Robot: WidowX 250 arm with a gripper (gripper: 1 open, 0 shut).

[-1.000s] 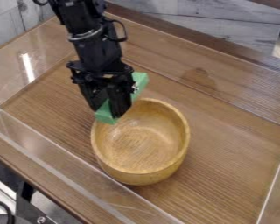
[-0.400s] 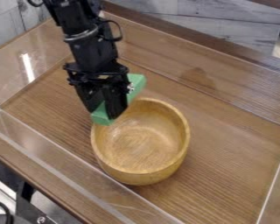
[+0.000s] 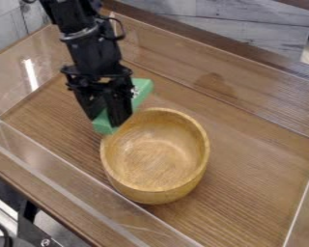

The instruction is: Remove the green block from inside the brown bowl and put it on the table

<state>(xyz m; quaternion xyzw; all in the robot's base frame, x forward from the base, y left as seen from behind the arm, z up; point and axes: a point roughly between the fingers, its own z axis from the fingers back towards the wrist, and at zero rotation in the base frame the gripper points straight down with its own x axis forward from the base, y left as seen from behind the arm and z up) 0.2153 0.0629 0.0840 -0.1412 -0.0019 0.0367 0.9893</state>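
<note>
Gripping the green block (image 3: pixel 135 96), the clenched claw (image 3: pixel 103 114) is hovering just outside the brown bowl (image 3: pixel 156 154), over the surface (image 3: pixel 235 96). Its fingers are hiding much of the block.

You will find no writing to read here: no text, label, brand, number or sign shows on anything in view.
</note>
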